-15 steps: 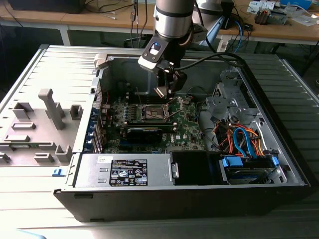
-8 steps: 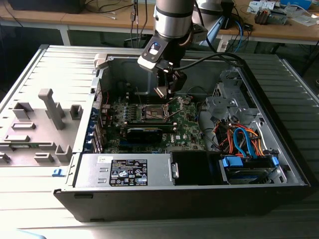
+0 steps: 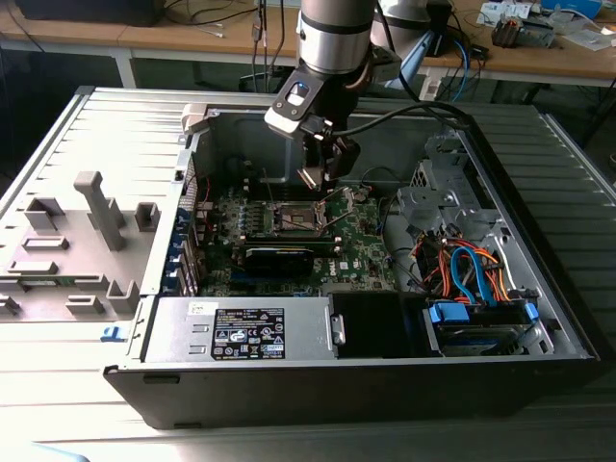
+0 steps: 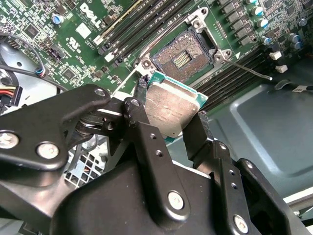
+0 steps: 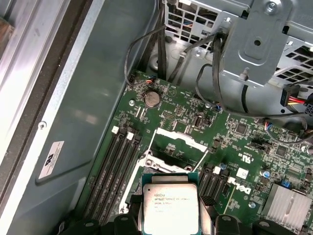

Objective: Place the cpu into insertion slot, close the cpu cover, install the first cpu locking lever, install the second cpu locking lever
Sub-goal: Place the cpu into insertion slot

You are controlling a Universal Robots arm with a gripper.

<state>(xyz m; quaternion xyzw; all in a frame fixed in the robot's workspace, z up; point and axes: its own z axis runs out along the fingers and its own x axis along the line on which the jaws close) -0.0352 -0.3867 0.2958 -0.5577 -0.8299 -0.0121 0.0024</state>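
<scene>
1. Pincer point(image 4: 166, 120): clamped on the cpu point(image 4: 172, 108), with one black finger against each of two opposite edges.
2. Cpu: held clear of the green motherboard point(image 4: 73, 44), its dull metal top facing both wrist cameras.
3. Insertion slot point(image 4: 183, 58): uncovered, with its dark centre exposed. The cpu hangs near it, not touching.
4. Exterior view: the arm reaches down into the open computer case point(image 3: 289, 395), with the pincer just above the socket area.
</scene>
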